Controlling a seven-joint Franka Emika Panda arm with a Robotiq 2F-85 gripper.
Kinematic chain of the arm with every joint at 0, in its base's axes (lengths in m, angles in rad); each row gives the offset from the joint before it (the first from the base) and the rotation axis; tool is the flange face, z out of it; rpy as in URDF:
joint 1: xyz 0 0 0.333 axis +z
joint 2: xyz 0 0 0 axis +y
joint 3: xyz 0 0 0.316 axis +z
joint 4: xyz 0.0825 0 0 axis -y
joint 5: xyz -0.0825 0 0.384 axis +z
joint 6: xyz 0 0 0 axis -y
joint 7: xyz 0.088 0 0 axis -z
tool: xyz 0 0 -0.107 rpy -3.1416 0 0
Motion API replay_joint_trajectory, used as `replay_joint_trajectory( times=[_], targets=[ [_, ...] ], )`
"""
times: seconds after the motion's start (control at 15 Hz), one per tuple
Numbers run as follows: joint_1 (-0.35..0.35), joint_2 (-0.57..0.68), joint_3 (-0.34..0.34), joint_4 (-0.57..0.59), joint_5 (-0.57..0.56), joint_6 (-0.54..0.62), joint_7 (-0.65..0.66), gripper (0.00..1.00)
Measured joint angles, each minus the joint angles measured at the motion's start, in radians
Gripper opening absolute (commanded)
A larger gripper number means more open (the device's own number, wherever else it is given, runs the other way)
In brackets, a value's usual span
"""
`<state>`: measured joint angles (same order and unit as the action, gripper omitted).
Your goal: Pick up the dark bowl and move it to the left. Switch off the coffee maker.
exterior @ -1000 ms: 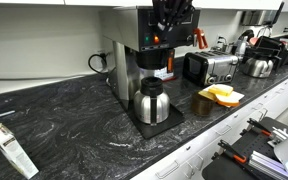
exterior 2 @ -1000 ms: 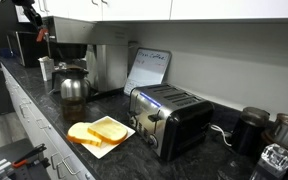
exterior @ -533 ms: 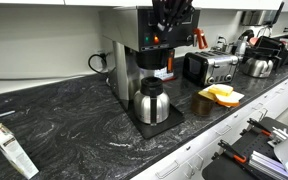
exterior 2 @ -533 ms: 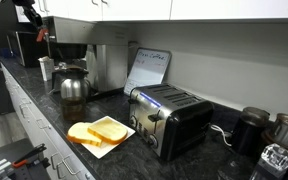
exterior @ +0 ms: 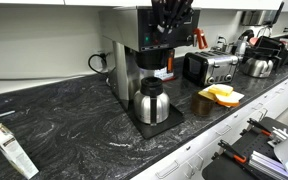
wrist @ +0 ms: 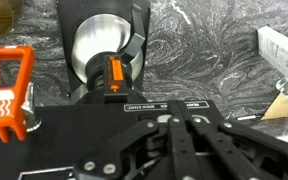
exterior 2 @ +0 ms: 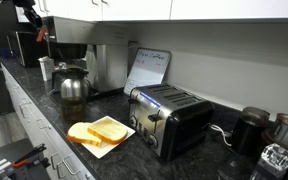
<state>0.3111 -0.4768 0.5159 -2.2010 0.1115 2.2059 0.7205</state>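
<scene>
The coffee maker stands on the dark marble counter with a steel carafe under it; it also shows in an exterior view. My gripper is at the brewer's top front, fingers shut together and empty. In the wrist view the gripper rests its tips on the black top panel, right of an orange label on the brew basket handle. The dark bowl stands on the counter between the carafe and the white plate, apart from the gripper.
A chrome toaster stands beside the brewer. The plate with yellow slices lies near the counter's front edge. An orange-handled piece sits beside the panel. A white carton lies far along the counter.
</scene>
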Motion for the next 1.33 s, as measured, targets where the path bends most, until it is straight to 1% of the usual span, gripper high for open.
replay_joint_trajectory(
  times=[0.33,0.93,1.13,1.33],
  targets=[
    [0.002,0.047,-0.001,-0.011,0.013,0.026,-0.001,0.00],
    [0.005,0.047,-0.006,-0.011,0.020,0.026,-0.002,0.00],
    [0.016,0.045,-0.021,-0.011,0.069,0.045,-0.039,0.00],
    [0.057,0.036,-0.047,-0.010,0.160,0.072,-0.122,0.00]
  ],
)
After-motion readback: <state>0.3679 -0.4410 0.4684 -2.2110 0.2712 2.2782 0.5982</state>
